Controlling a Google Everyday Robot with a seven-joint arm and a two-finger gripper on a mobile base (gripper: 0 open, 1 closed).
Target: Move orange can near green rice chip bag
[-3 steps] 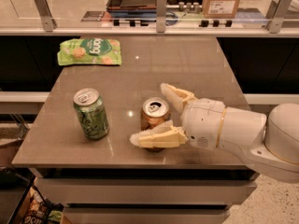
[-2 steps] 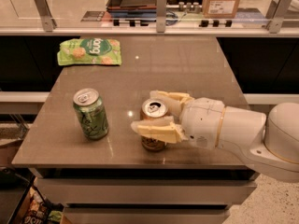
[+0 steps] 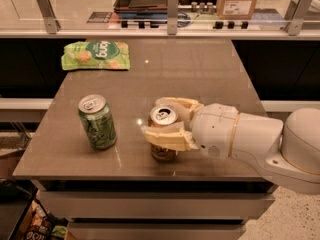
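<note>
The smooth, cream plastic hand point(image 3: 153, 117) grips the orange can point(image 3: 163, 153), one finger on each side, near the front edge of the glossy brown worktop point(image 3: 200, 74). The can stands upright, with a round silver top, a pull tab and a brownish-orange body. A green can point(image 3: 97, 122) stands to its left. The flat, crinkled chip bag point(image 3: 96, 55) lies at the far left corner, well apart.

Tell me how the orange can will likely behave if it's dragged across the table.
Upright and narrow, the orange can may tip if dragged fast. Its smooth round body would likely roll if toppled. The gripper clasps both sides, probably steadying it.
</note>
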